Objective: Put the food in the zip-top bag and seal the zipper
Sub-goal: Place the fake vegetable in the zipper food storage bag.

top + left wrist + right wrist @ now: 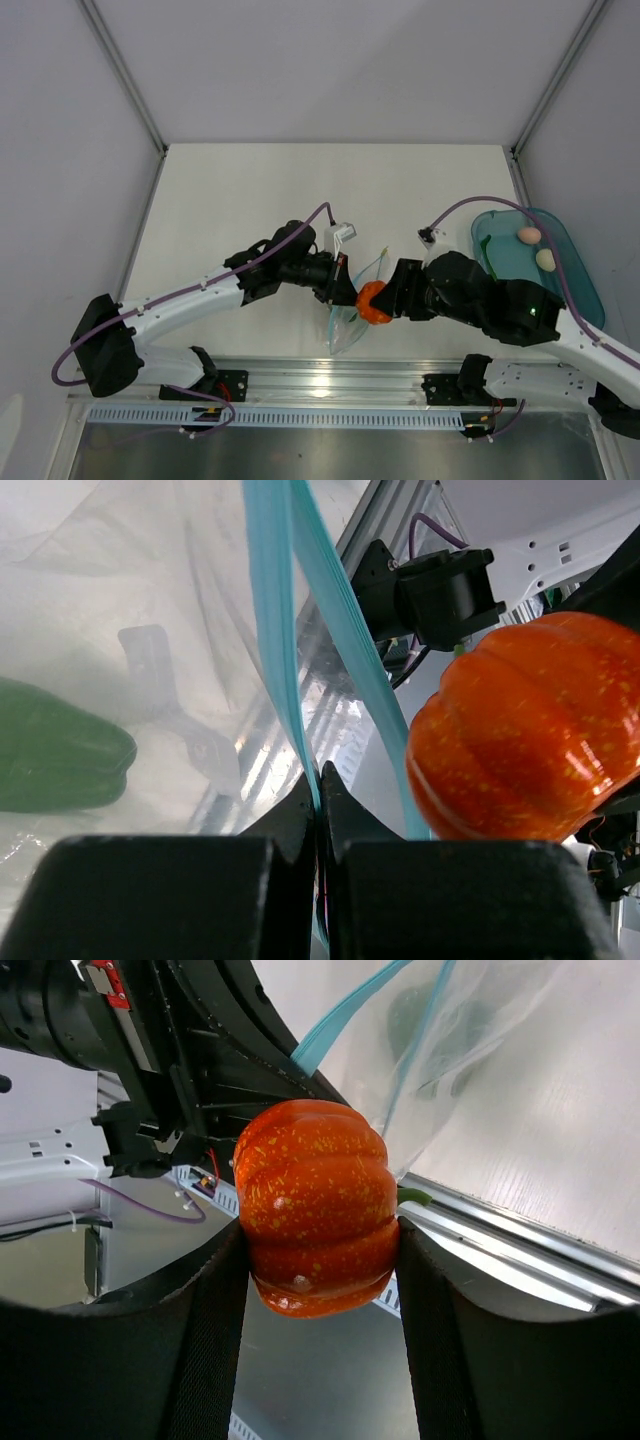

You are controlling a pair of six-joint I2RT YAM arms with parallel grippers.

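My right gripper (318,1260) is shut on the orange-red pumpkin-like food (315,1220), also in the top view (374,301) and the left wrist view (530,745), at the mouth of the clear zip-top bag (348,325). My left gripper (320,790) is shut on the bag's teal zipper strip (272,630) and holds the bag's mouth up (343,285). The green pepper-like food (55,760) lies inside the bag. Two pale eggs (529,235) (545,259) lie in the teal tray (580,270).
The metal rail (330,380) runs along the table's near edge just below the bag. The teal tray stands at the right edge of the table. Grey walls enclose the table on three sides.
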